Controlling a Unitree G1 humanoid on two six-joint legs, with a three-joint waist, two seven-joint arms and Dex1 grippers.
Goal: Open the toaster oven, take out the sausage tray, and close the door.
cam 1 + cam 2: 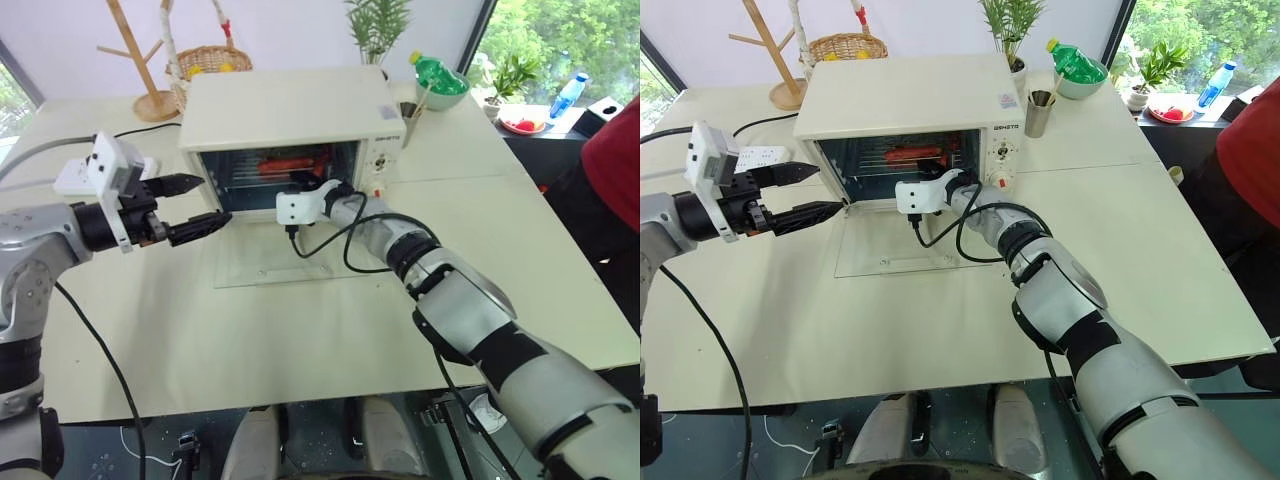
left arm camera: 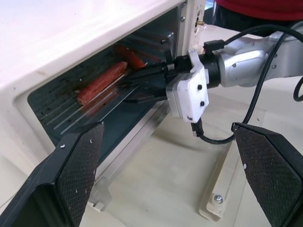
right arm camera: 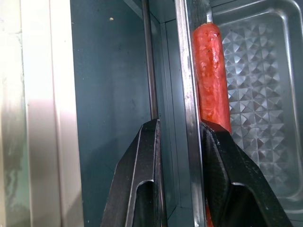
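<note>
sausage tray point(image 3: 246, 85) inside toaster oven point(image 1: 290, 120), holding sausages point(image 3: 212, 75)

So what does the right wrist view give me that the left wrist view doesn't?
Right wrist view: the right gripper part open around the rim of the sausage tray, one finger either side, and the tray's ribbed floor. Left wrist view: the left gripper open and holding nothing, the door lying flat open, and the right arm reaching into the toaster oven. Both: a sausage and the oven's dark interior.

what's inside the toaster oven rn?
The sausage tray with red sausages, its rim between the right gripper's part-open fingers. The tray's back end is hidden by the oven roof.
</note>
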